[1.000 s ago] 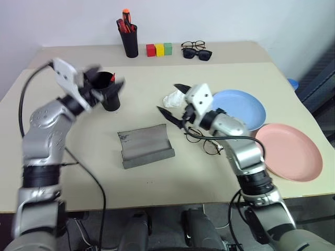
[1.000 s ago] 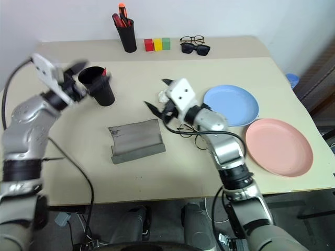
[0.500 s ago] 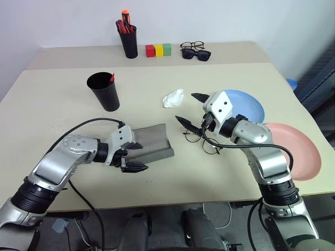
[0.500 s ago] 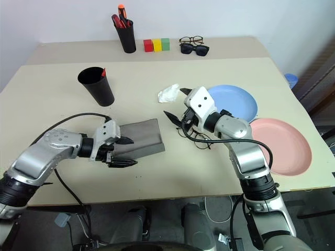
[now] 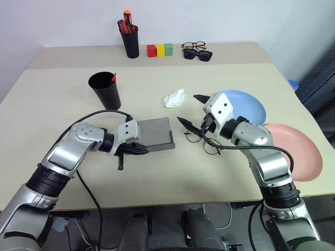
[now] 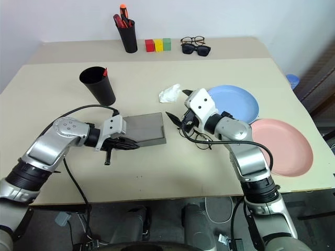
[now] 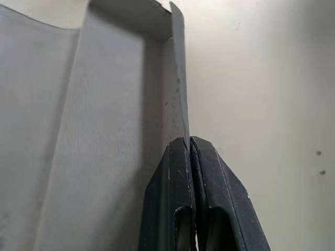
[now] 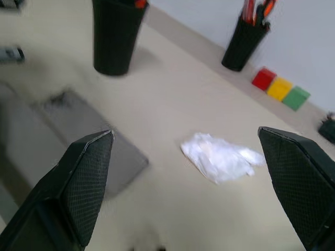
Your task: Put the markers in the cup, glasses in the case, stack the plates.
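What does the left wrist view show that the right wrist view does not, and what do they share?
Left wrist view alone: the left gripper, fingers shut, apparently pinching the thin edge of the case, seen close up from inside.
Right wrist view alone: the right gripper with fingers wide open, the black cup, a pen pot, coloured blocks and a crumpled tissue.
Both: the grey case and the beige table.

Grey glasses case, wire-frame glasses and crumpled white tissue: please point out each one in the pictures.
grey glasses case (image 5: 156,132): left eye view, on its flat grey top.
wire-frame glasses (image 6: 203,142): right eye view, on the lens nearer the table's front edge.
crumpled white tissue (image 5: 174,98): left eye view, on its middle.
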Robot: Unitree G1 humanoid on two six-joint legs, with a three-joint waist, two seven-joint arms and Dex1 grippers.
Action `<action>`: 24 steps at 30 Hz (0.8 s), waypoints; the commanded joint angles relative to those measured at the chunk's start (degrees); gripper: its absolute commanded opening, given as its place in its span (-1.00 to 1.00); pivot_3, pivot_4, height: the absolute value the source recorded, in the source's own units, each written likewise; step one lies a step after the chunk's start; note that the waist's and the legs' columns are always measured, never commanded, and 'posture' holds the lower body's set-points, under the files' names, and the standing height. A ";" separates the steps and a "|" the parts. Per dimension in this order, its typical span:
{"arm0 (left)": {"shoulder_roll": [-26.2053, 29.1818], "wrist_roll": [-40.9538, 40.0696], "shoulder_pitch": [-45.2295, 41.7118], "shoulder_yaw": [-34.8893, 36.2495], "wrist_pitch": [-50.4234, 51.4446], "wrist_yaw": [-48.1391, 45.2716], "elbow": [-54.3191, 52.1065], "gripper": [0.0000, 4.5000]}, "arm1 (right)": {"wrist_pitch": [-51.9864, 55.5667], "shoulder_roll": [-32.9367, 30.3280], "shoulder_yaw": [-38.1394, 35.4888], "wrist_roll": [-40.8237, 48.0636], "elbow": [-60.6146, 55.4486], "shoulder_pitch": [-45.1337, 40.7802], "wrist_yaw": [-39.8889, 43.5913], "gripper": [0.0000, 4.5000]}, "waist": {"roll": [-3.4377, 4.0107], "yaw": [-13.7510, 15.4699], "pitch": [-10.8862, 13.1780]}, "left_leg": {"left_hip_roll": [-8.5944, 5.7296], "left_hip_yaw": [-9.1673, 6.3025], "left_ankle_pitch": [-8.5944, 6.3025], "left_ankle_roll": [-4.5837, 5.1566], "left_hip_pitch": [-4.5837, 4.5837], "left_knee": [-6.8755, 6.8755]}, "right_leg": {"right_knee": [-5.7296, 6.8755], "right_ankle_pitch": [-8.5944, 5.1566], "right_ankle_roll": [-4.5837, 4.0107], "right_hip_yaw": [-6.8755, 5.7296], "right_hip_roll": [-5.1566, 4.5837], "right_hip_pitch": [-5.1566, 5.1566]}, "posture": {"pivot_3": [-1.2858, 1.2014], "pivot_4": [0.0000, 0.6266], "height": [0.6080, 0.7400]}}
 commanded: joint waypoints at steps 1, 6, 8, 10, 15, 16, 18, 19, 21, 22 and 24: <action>-0.66 1.07 -1.97 -0.34 -2.10 -3.10 1.45 -0.98 | 3.38 -2.56 -0.80 -0.17 -1.57 -1.28 1.00 1.00 | 0.00 -0.03 0.00 | 0.00 0.00 0.00 0.00 0.00 0.00 | 0.00 0.00 0.00 0.00 0.00 0.00 | 0.03 -0.52 1.00; -2.94 1.75 -3.02 0.77 -2.44 -2.75 3.72 -0.43 | 9.39 -6.45 -0.59 0.45 -4.01 0.00 2.57 1.00 | 0.00 0.00 0.00 | 0.00 0.00 -0.01 0.02 -0.01 0.03 | 0.00 0.00 0.00 -0.01 0.00 0.01 | 0.03 -0.52 1.00; -3.98 1.07 -3.03 2.60 -2.68 -1.38 3.68 -0.01 | 12.56 -7.30 -0.92 1.41 -5.94 0.98 2.91 1.00 | 0.00 0.00 0.00 | 0.01 -0.02 -0.01 0.02 -0.01 0.03 | 0.00 0.00 0.00 -0.01 0.01 0.02 | 0.03 -0.52 1.00; -4.51 0.05 -2.94 4.80 -2.24 -0.15 3.51 -0.01 | 15.35 -8.13 -1.10 2.15 -8.03 2.08 3.36 1.00 | 0.00 0.01 0.00 | 0.01 -0.06 -0.01 0.03 -0.02 0.04 | 0.00 0.00 0.00 -0.01 0.00 0.02 | 0.03 -0.52 1.00; -3.52 -2.97 0.32 11.44 -1.12 2.22 0.63 -0.01 | 21.43 -9.42 -1.75 3.79 -12.11 4.39 3.01 1.00 | 0.00 -0.19 0.00 | 0.03 -0.12 -0.02 0.04 0.00 0.06 | 0.02 0.00 0.00 0.01 0.00 0.02 | 0.03 -0.52 1.00; -2.92 -3.40 1.67 12.86 -1.11 2.64 -0.59 -0.01 | 22.29 -9.99 -1.46 3.51 -12.29 4.75 2.96 1.00 | 0.00 -0.23 0.00 | 0.03 -0.12 -0.02 0.04 0.00 0.06 | 0.02 0.00 0.00 0.01 0.00 0.02 | 0.03 -0.52 1.00; -2.01 -4.70 4.85 16.03 0.18 4.35 -3.52 -0.01 | 23.83 -10.81 -1.00 2.95 -11.97 5.07 2.64 1.00 | 0.00 -0.15 0.00 | 0.03 -0.11 -0.03 0.06 0.00 0.06 | 0.01 0.00 0.01 0.03 -0.02 0.02 | 0.03 -0.52 1.00; -1.83 -5.17 5.92 16.98 0.77 5.06 -4.63 -0.01 | 24.32 -11.03 -0.93 2.91 -11.96 5.19 2.49 1.00 | 0.00 -0.11 0.00 | 0.04 -0.10 -0.03 0.06 0.00 0.06 | 0.00 0.00 0.01 0.03 -0.03 0.02 | 0.03 -0.52 1.00; -2.39 -6.49 8.79 19.69 2.49 7.77 -7.15 -0.01 | 24.63 -11.41 -0.54 2.43 -11.53 5.16 1.96 1.00 | 0.00 -0.06 0.00 | 0.04 -0.11 -0.03 0.06 0.00 0.08 | 0.00 0.00 0.01 0.02 -0.03 0.03 | 0.03 -0.52 1.00; -2.63 -6.85 10.79 20.61 3.22 9.08 -8.79 -0.01 | 24.96 -11.55 -0.17 2.04 -11.09 4.98 1.61 1.00 | 0.00 -0.02 0.00 | 0.04 -0.11 -0.03 0.07 0.00 0.08 | 0.00 0.00 0.01 0.02 -0.04 0.04 | 0.03 -0.52 1.00; -3.01 -7.39 14.21 21.59 4.50 11.10 -11.99 -0.01 | 25.41 -11.88 0.81 0.98 -10.47 4.66 0.95 1.00 | 0.00 0.05 0.00 | 0.06 -0.11 -0.04 0.08 0.01 0.09 | -0.01 0.00 0.01 0.02 -0.06 0.07 | 0.03 -0.52 1.00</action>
